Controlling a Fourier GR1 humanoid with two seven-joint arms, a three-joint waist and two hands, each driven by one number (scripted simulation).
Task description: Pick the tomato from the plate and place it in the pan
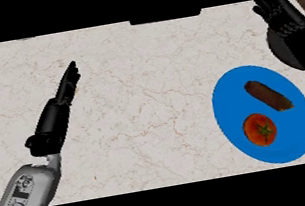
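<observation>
The tomato (pixel 260 129) lies on the lower part of the blue plate (pixel 227 107) at lower right, beside a brown sausage (pixel 267 94), well below the right robot hand (pixel 289 26) with fingers straight, while the left robot hand (pixel 64 92) rests open at left on the bench (pixel 143 76).

I see the red tomato (pixel 260 129) with its green stem scar facing up, sitting untouched on the lower part of the blue plate (pixel 230 107), near my right side.
</observation>
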